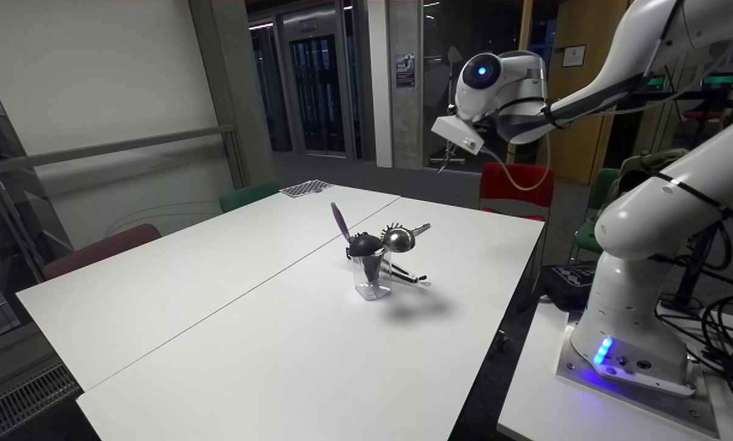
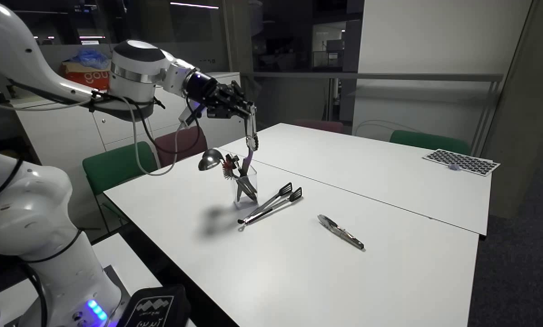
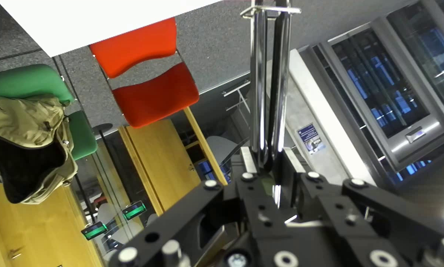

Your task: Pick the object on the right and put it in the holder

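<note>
Clamped and Held Aloft

Metal tongs point(image 3: 259, 89), presumably the task's object, are clamped by the pincer point(image 3: 270, 160) near one end, apparently so that their length is left free for lowering. Below and aside of the pincer, the holder point(image 1: 375, 289), a clear, straight-sided cup, is crowded by a slim purple handle point(image 1: 340, 222) and a round, gleaming ladle point(image 1: 399, 240).

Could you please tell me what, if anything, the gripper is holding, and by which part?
The gripper holds what look like shiny metal tongs, near one end; whether that is the handle end, I cannot tell.
</note>
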